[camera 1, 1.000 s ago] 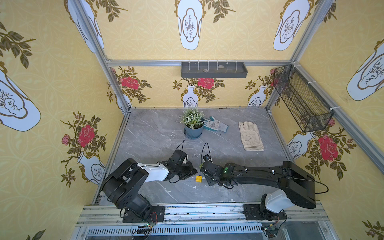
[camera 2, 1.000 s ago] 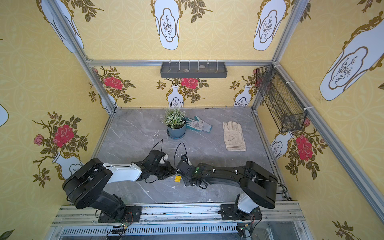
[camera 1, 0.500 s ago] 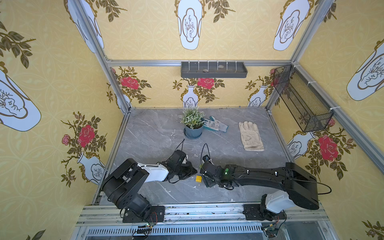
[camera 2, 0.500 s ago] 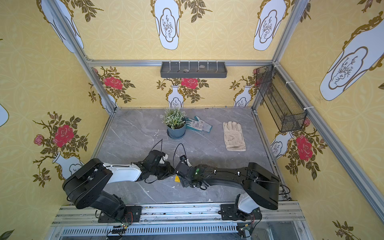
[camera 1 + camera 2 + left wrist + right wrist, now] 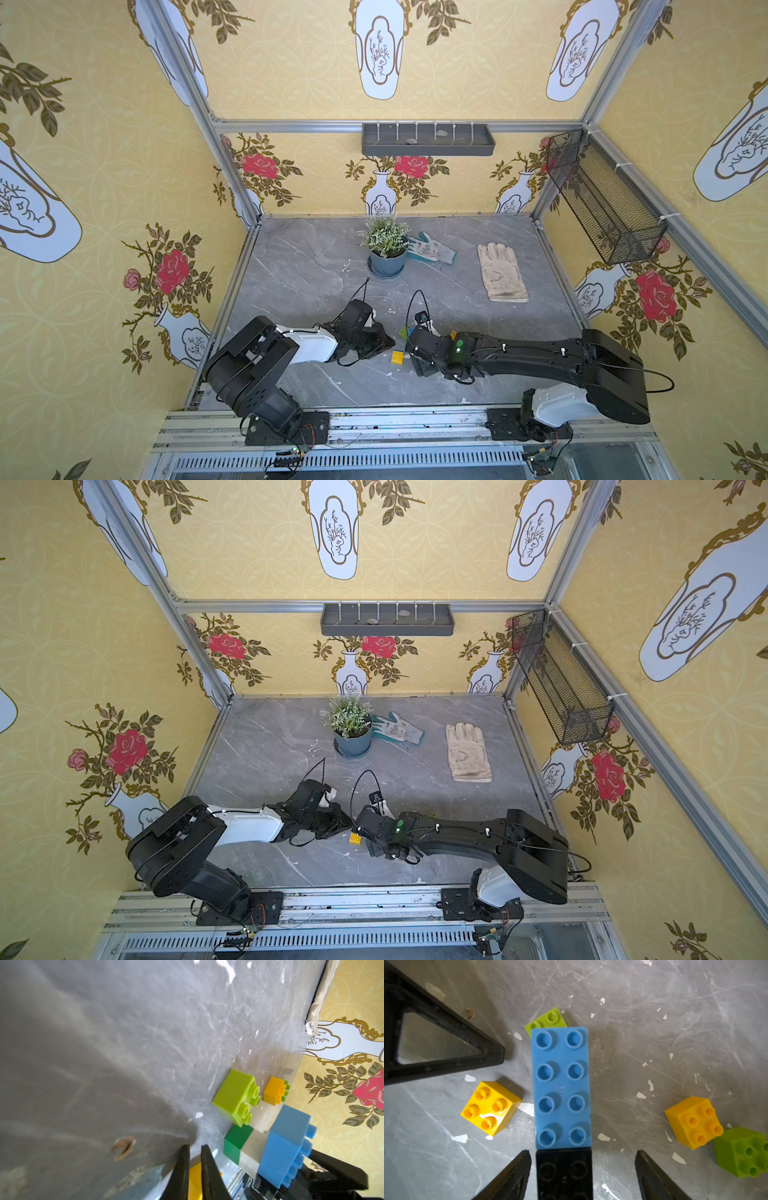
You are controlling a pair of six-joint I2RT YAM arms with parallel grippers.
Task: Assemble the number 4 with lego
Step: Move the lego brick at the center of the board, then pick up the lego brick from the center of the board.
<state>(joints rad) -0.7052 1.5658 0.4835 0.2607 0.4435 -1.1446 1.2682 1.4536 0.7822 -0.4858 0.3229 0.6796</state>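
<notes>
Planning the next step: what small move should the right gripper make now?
Probably lift the right gripper straight up: it stands open around the black brick, the blue brick has bare studs, and a yellow brick lies loose.

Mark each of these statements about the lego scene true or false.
1. The blue brick shows eight studs. True.
2. The right gripper is clamped shut on the blue brick. False: its jaws stand open, with the black brick between them.
3. The left gripper is shut. True.
4. A yellow brick is stacked on the blue brick. False: its studs are bare; the yellow brick lies apart on the table.
5. The dark green brick adjoins the white brick. True.
</notes>
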